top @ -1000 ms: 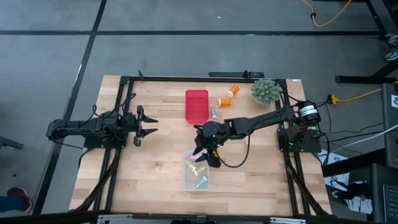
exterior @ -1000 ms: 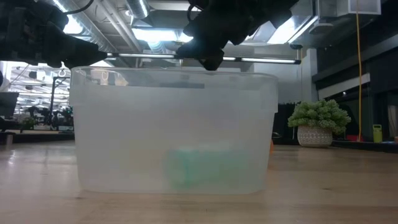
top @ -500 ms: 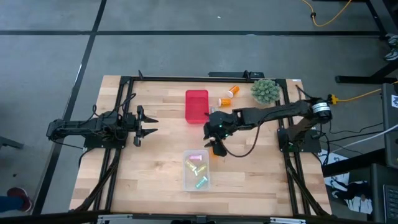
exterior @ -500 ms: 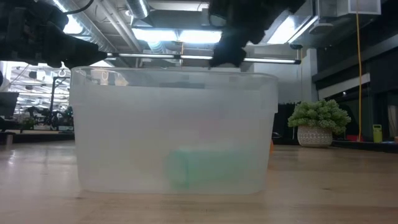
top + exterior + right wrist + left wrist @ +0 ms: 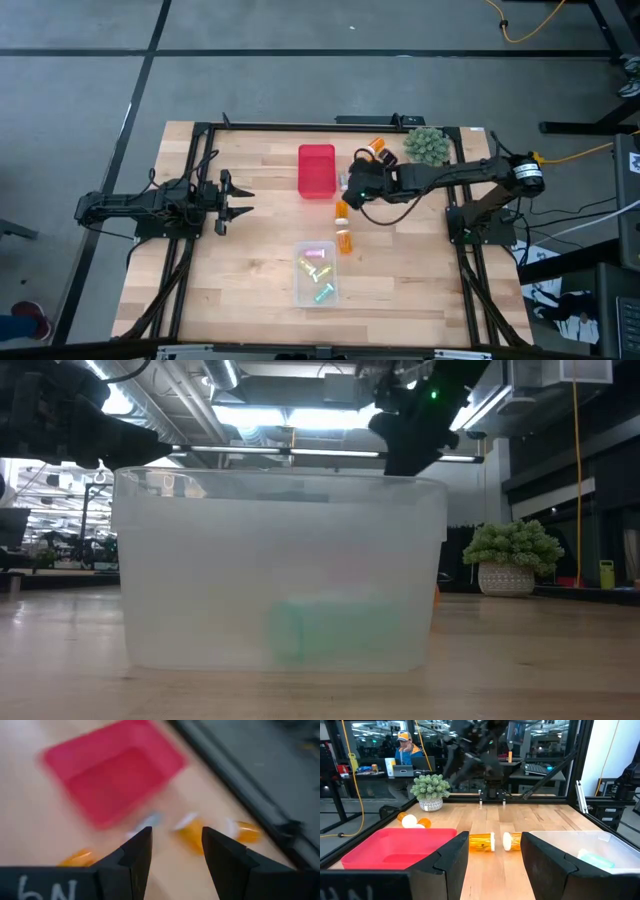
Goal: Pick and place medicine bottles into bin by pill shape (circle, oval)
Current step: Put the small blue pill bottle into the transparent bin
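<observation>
a few small bottles [image 5: 318, 274] sit in the clear bin [image 5: 299, 290]; orange bottles [image 5: 343, 227] remain out. my right gripper [image 5: 352, 186] is spread, empty.

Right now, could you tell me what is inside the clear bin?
The clear bin holds small pastel bottles, pink, yellow and green, lying flat. Through its frosted wall in the low view, only a green one shows clearly.

two bottles [image 5: 343, 226] lie between the red bin [image 5: 316, 170] and clear bin [image 5: 316, 273].
</observation>
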